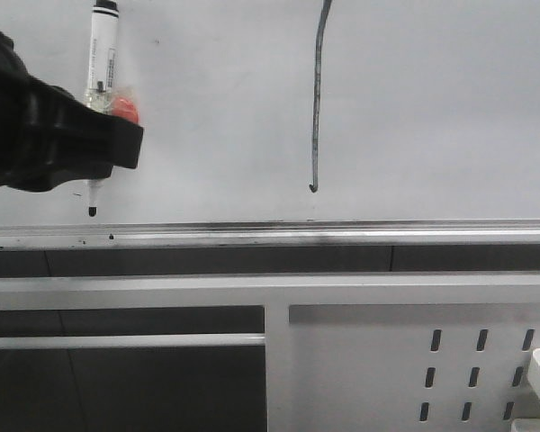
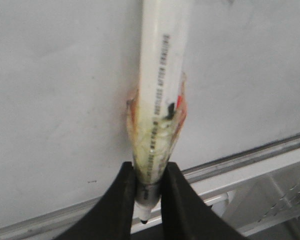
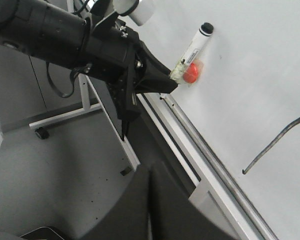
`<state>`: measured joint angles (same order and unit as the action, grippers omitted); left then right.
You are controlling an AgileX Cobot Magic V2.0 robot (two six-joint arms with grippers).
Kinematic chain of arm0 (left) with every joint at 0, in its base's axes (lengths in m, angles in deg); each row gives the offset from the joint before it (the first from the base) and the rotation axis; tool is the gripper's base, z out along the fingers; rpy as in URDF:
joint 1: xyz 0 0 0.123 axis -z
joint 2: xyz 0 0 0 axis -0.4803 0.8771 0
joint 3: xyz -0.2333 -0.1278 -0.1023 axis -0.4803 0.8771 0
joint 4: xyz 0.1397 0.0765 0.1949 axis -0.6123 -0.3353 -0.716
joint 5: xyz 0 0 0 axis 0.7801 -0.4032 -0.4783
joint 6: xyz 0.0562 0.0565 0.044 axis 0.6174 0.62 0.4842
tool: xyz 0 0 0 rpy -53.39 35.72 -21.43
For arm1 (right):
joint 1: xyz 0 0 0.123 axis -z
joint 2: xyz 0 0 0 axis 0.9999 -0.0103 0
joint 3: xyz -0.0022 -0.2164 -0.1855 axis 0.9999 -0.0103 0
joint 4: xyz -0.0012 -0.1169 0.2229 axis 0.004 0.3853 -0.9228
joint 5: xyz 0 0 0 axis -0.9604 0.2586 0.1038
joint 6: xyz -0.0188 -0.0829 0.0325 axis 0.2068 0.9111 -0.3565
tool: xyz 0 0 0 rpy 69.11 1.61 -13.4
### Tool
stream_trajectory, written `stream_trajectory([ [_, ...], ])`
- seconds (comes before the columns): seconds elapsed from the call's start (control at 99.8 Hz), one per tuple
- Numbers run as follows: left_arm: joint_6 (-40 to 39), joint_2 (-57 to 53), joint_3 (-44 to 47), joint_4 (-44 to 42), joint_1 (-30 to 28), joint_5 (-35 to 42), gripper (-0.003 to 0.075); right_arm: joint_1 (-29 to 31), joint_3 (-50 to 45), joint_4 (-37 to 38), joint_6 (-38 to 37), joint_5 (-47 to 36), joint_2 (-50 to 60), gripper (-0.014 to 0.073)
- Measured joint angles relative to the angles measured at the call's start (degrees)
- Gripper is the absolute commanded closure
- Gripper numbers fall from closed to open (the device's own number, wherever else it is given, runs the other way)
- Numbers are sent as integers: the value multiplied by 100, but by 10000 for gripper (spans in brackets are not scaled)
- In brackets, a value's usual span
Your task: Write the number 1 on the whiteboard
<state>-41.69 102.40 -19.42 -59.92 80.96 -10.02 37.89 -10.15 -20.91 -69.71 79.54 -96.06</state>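
The whiteboard [image 1: 432,108] fills the upper front view, with a silver rail [image 1: 342,232] along its bottom edge. The number 1 [image 1: 317,99] is a long dark vertical stroke with a small hook at its lower end; it also shows in the right wrist view [image 3: 275,142]. My left gripper [image 1: 94,162] is shut on a white marker [image 1: 100,54], tip pointing down just above the rail, well left of the stroke. The left wrist view shows the marker [image 2: 162,75] clamped between black fingers [image 2: 120,200]. My right gripper [image 3: 149,172] is shut and empty, away from the board.
A white metal panel with slotted holes [image 1: 477,364] sits below the board at the right. White frame bars [image 1: 126,340] run beneath the rail. The right wrist view shows the grey floor [image 3: 65,165] and a frame leg with a caster [image 3: 40,133].
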Motion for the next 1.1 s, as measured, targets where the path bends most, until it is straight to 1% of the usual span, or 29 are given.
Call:
stream_trajectory([
  [0.25,-268,392,-208,12,0,-31,740,0,0,25,0,9,0,664],
  [0.491,-281,406,-216,12,0,-31,740,0,0,34,-4,9,0,664],
  [0.621,-290,302,-230,12,0,102,740,0,0,34,-4,9,0,664],
  [0.872,-290,-61,-254,-22,0,666,740,0,0,38,-4,9,0,664],
  [0.952,-290,-61,-254,-33,-125,1006,740,0,0,38,-4,9,0,664],
  [1.102,-290,-61,-254,-69,-536,1798,740,0,0,38,-15,9,0,664],
])
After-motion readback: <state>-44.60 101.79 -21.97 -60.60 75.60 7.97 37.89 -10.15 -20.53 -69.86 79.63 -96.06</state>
